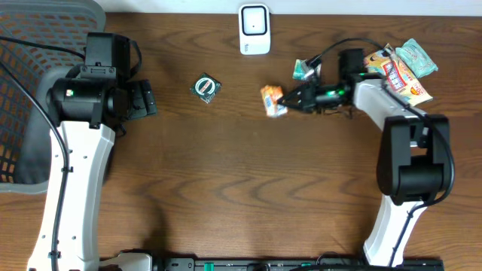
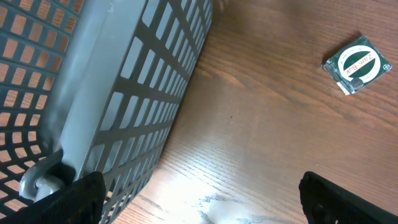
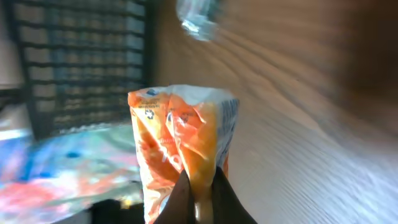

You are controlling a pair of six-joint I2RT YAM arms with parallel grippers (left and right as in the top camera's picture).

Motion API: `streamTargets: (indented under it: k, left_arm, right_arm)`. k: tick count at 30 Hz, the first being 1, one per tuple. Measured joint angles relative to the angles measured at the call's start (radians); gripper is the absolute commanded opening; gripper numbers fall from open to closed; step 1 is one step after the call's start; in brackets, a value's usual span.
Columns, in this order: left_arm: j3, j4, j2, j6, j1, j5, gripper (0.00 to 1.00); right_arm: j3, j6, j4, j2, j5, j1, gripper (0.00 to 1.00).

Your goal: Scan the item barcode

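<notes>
Motion-blurred basket (image 3: 74,62) and tabletop (right wrist view), packet (image 3: 183,155) bottom cropped.

I see a brown wood-grain table (image 1: 248,188) with a faint sheen. At upper left, my grey plastic mesh basket (image 2: 124,93) looks matt. The orange snack packet (image 3: 186,149) is crinkled glossy film. The white scanner (image 1: 254,28), top centre, is smooth plastic.

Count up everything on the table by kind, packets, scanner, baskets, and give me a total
Orange snack packet held in the right gripper: 1
Green round-label packet: 1
Other packets at the right: about 3
White scanner: 1
Grey mesh basket: 1
Total: about 7
</notes>
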Motion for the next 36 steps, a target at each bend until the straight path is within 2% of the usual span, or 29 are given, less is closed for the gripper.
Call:
streamTargets:
  k: [5,12,19,22,27,31,36]
  left_arm:
    - [0.0,0.0,0.0,0.0,0.0,0.0,0.98]
    - [0.0,0.0,0.0,0.0,0.0,0.0,0.97]
    - [0.0,0.0,0.0,0.0,0.0,0.0,0.98]
    - [0.0,0.0,0.0,0.0,0.0,0.0,0.98]
    - [0.0,0.0,0.0,0.0,0.0,0.0,0.98]
    - [0.0,0.0,0.0,0.0,0.0,0.0,0.98]
    - [0.0,0.0,0.0,0.0,0.0,0.0,0.98]
  right_arm:
    - [-0.004,-0.006,-0.083,-0.014,0.281,0.092,0.01]
    - [-0.009,-0.011,-0.121,-0.214,0.806,0.231,0.01]
    - [-0.008,-0.103,0.074,-0.282,1.266,0.408,0.01]
    - [-0.006,-0.143,0.151,-0.282,1.336,0.449,0.01]
    - [0.068,-0.201,0.158,-0.262,1.35,0.441,0.01]
    - [0.245,-0.268,0.13,-0.2,1.359,0.412,0.01]
    - [0.558,-0.384,0.043,-0.027,1.415,0.385,0.01]
